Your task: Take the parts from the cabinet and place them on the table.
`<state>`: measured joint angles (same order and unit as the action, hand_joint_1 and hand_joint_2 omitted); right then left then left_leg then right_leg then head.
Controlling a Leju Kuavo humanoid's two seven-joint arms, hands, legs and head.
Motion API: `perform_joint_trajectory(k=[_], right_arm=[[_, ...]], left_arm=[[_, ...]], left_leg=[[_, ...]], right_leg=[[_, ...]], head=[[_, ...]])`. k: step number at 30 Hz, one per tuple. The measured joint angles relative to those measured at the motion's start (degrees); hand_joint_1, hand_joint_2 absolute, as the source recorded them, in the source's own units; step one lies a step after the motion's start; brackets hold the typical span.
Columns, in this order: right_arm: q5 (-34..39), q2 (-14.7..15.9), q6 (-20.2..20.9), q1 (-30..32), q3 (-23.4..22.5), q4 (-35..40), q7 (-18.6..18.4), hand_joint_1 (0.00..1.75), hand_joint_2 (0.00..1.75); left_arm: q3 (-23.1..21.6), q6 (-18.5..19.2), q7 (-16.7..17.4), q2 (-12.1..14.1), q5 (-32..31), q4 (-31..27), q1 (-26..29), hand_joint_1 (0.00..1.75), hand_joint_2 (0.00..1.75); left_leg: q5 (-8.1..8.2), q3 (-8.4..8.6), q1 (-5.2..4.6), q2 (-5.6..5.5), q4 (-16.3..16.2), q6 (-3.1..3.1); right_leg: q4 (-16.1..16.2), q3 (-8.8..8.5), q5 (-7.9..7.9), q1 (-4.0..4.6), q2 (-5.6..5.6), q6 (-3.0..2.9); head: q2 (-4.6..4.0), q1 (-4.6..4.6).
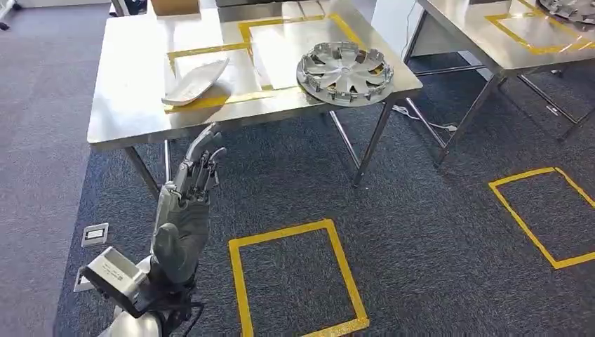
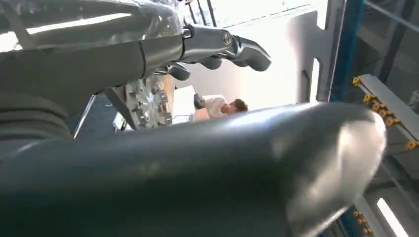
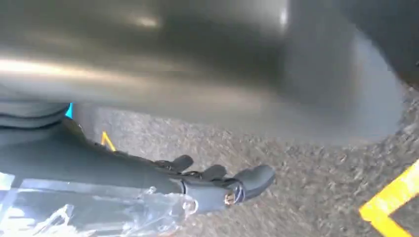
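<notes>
Head view: hubcap (image 1: 344,72) on table (image 1: 133,105).

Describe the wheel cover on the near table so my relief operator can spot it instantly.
Find the steel table straight ahead, marked with yellow tape. At its right front corner lies the wheel cover, partly overhanging the edge. It is round, silver and spoked, unlike the long, smooth curved panel lying to its left.
</notes>
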<state>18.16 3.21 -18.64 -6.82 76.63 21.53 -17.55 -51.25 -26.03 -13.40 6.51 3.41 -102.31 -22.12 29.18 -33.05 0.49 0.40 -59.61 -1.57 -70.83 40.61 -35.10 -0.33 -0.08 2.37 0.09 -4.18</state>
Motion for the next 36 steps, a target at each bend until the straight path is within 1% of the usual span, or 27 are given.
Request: perform_joint_trajectory(k=[1,2,4,5,6,7,8,9,11,12,13,15,16,17,18,20,21,23,24,27,28,30,31,32,33,34,36], right_arm=[[0.0,0.0,0.0,-0.1,0.0,0.0,0.0,0.0,0.0],[0.0,0.0,0.0,-0.1,0.0,0.0,0.0,0.0,0.0],[0.0,0.0,0.0,-0.1,0.0,0.0,0.0,0.0,0.0],[0.0,0.0,0.0,-0.2,0.0,0.0,0.0,0.0,0.0],[0.0,0.0,0.0,-0.3,0.0,0.0,0.0,0.0,0.0],[0.0,0.1,0.0,-0.5,0.0,0.0,0.0,0.0,0.0],[0.0,0.1,0.0,-0.6,0.0,0.0,0.0,0.0,0.0],[0.0,0.1,0.0,-0.7,0.0,0.0,0.0,0.0,0.0],[0.0,0.1,0.0,-0.5,0.0,0.0,0.0,0.0,0.0],[0.0,0.0,0.1,-0.4,0.0,0.0,0.0,0.0,0.0],[0.0,0.0,0.1,-0.2,0.0,-0.1,0.0,0.0,0.0],[0.0,0.0,0.1,-0.3,0.0,-0.1,0.0,0.0,0.0],[0.0,0.0,0.1,-0.4,0.0,-0.1,0.0,0.0,0.0],[0.0,0.0,0.1,-0.4,0.0,-0.1,0.0,0.0,0.0],[0.0,0.0,0.1,-0.4,0.0,-0.1,0.0,0.0,0.0],[0.0,-0.1,0.1,-0.3,0.0,-0.1,0.0,0.0,0.0],[0.0,-0.1,0.1,-0.4,0.0,-0.1,0.0,0.0,0.0],[0.0,-0.1,0.0,-0.4,0.0,-0.1,-0.3,0.0,0.0],[0.0,-0.1,-0.1,-0.4,0.0,-0.1,-0.6,0.0,0.0],[0.0,0.0,-0.9,-0.1,0.0,-0.1,-1.6,0.0,0.0],[0.0,0.0,-1.2,0.1,0.0,-0.1,-1.8,0.0,0.0],[0.0,0.0,-1.4,0.1,0.0,-0.1,-2.3,0.0,0.0],[0.0,0.0,-1.4,0.2,0.0,-0.1,-2.4,0.0,0.0],[0.0,0.0,-1.4,0.3,0.0,-0.1,-2.4,0.0,0.0],[0.0,0.0,-1.4,0.4,0.0,-0.2,-2.4,0.0,0.0],[0.0,0.0,-1.5,0.5,0.0,-0.2,-2.5,0.0,0.0],[0.6,0.0,-1.6,0.4,-0.1,-0.2,-2.7,0.0,0.0]], left_arm=[[-0.1,0.0,0.0,0.0,0.1,0.0,0.0,0.0,0.0],[-0.1,0.0,0.0,0.0,0.1,0.0,0.0,0.0,0.0],[-0.3,0.1,0.0,0.0,0.1,0.3,0.0,0.0,0.0],[-0.4,0.1,0.0,0.0,0.2,0.4,0.0,0.0,0.0],[-0.5,0.2,0.0,-0.1,0.2,0.4,0.0,0.0,0.0],[-0.5,0.2,-0.1,-0.1,0.2,0.4,0.0,0.0,0.0],[-0.5,0.2,-0.2,-0.2,0.3,0.4,-0.1,0.0,0.0],[-0.6,0.2,-0.4,-0.3,0.4,0.5,-0.2,0.0,0.0],[-0.7,0.3,-0.4,-0.4,0.6,0.6,0.0,0.0,0.0],[-0.8,0.3,-0.4,-0.3,0.7,0.7,0.1,0.0,0.0],[-0.8,0.3,-0.4,-0.3,0.8,0.9,0.2,0.0,0.0],[-0.9,0.4,-0.5,-0.3,0.9,1.1,0.2,0.0,0.0],[-1.0,0.4,-0.5,-0.3,0.9,1.2,0.2,0.0,0.0],[-1.0,0.4,-0.5,-0.3,1.0,1.3,0.2,0.0,0.0],[-1.0,0.4,-0.5,-0.3,1.0,1.4,0.2,0.0,0.0],[-1.1,0.4,-0.5,-0.3,1.3,1.5,0.2,0.0,0.0],[-1.1,0.4,-0.6,-0.3,1.3,1.5,0.2,0.0,0.0],[-1.1,0.5,-0.6,-0.5,2.3,1.4,0.1,0.0,0.0],[-1.1,0.6,-0.5,-0.5,3.8,1.4,0.2,0.0,0.0],[-1.1,0.8,-0.5,-0.5,7.6,1.8,0.9,0.0,0.0],[-1.1,0.6,-0.4,-0.7,8.3,2.0,1.1,0.0,0.0],[-1.1,-0.2,-0.5,-1.0,9.1,2.3,1.7,0.0,0.0],[-1.1,-0.3,-0.5,-1.1,9.2,2.5,2.1,0.0,1.75],[-1.1,-0.4,-0.5,-1.2,9.4,2.8,2.4,0.0,1.75],[-1.1,-0.4,-0.4,-1.2,9.6,3.1,2.7,0.0,1.75],[-1.0,-0.3,0.0,-1.3,10.0,3.3,2.8,0.0,1.75],[-1.0,-0.4,1.8,-1.3,11.3,3.8,3.2,0.0,1.75]], left_leg=[[-0.81,-1.16,-0.13,0.04,0.0,-0.05],[-1.69,-2.05,-0.27,0.11,-0.1,-0.1],[-3.27,-4.29,-0.58,0.12,-0.3,-0.09],[-4.0,-5.2,-0.75,0.1,-0.3,-0.05],[-4.74,-5.79,-0.8,0.09,-0.3,0.08],[-5.18,-6.12,-1.0,0.1,-0.3,0.41],[-6.0,-6.17,-0.78,0.24,-0.2,0.75],[-6.97,-6.48,-0.36,0.41,0.3,1.1],[-8.83,-6.96,-0.18,0.37,1.2,1.87],[-7.33,-7.36,-0.1,0.16,1.2,2.15],[-3.71,-8.02,-0.14,0.0,-0.2,2.52],[4.12,-9.23,0.1,0.02,-8.0,3.03],[5.78,-9.64,0.09,0.02,-12.3,3.18],[5.35,-9.67,0.09,0.02,-15.6,3.25],[3.19,-9.0,0.1,0.01,-17.0,3.3],[-1.47,-4.7,0.11,0.02,-13.9,3.34],[-1.27,-0.79,0.14,0.01,-9.6,3.3],[4.78,6.66,-0.12,-0.12,1.5,2.63],[5.05,6.28,-0.38,-0.11,1.6,1.7],[3.55,5.16,0.07,0.24,1.8,0.33],[3.05,4.65,0.05,0.24,1.8,-0.06],[1.98,3.36,0.0,0.25,1.7,-0.3],[1.5,2.7,-0.04,0.28,1.7,-0.28],[1.05,2.03,-0.06,0.35,1.6,-0.25],[0.69,1.48,-0.05,0.35,1.5,-0.18],[0.4,1.09,-0.05,0.35,1.4,-0.07],[-0.02,0.87,-0.05,0.34,1.3,0.25]], right_leg=[[-4.0,0.37,-2.09,0.01,0.01,0.01],[-6.4,0.08,-1.21,0.01,0.02,-0.11],[-5.0,-2.97,4.62,0.05,0.08,-0.64],[-1.6,-5.83,6.43,0.19,0.13,-1.11],[3.8,-9.9,6.19,0.43,0.23,-1.79],[10.4,-14.29,3.36,0.86,0.25,-2.5],[14.8,-16.62,1.73,0.88,0.28,-2.21],[15.1,-16.2,2.03,1.31,0.41,-2.08],[15.8,-15.19,3.75,1.59,0.37,-2.56],[16.1,-14.63,4.8,1.07,-0.13,-3.01],[16.0,-13.69,5.59,1.09,-0.26,-3.45],[15.6,-11.79,6.93,1.07,-0.37,-3.73],[15.2,-10.75,7.59,1.07,-0.38,-3.73],[14.8,-9.52,8.21,1.06,-0.44,-3.66],[14.3,-8.1,8.84,1.04,-0.57,-3.58],[13.1,-5.16,9.82,0.89,-0.69,-3.2],[12.4,-3.98,10.34,0.84,-0.66,-2.95],[11.2,-3.06,10.78,1.06,-0.55,-2.43],[11.3,-2.96,11.49,0.97,-0.59,-2.03],[11.4,-2.51,12.23,0.72,-0.32,-1.13],[10.2,-2.0,10.29,0.74,-0.19,-0.7],[2.1,0.77,4.54,0.34,-0.19,-0.09],[-2.5,2.15,2.25,0.27,-0.2,0.08],[-5.5,2.56,1.11,0.25,-0.2,0.19],[-5.1,1.47,1.52,0.23,-0.2,0.21],[-2.2,-0.81,2.81,0.23,-0.19,0.08],[9.0,-8.22,6.6,0.26,-0.17,-0.54]], head=[[0.0,0.0],[0.0,-0.11],[0.0,-0.17],[0.0,-0.17],[0.0,-0.2],[0.0,-0.13],[0.0,-0.06],[0.0,-0.13],[0.0,-0.17],[0.0,-0.18],[0.0,-0.15],[0.0,0.13],[0.0,0.13],[0.0,0.24],[0.0,0.28],[0.0,0.28],[0.0,0.28],[0.0,0.17],[0.0,0.13],[0.0,0.48],[0.0,0.26],[0.0,-0.28],[0.0,-0.26],[0.0,-0.28],[0.0,-0.33],[0.0,-0.33],[0.0,-0.39]])
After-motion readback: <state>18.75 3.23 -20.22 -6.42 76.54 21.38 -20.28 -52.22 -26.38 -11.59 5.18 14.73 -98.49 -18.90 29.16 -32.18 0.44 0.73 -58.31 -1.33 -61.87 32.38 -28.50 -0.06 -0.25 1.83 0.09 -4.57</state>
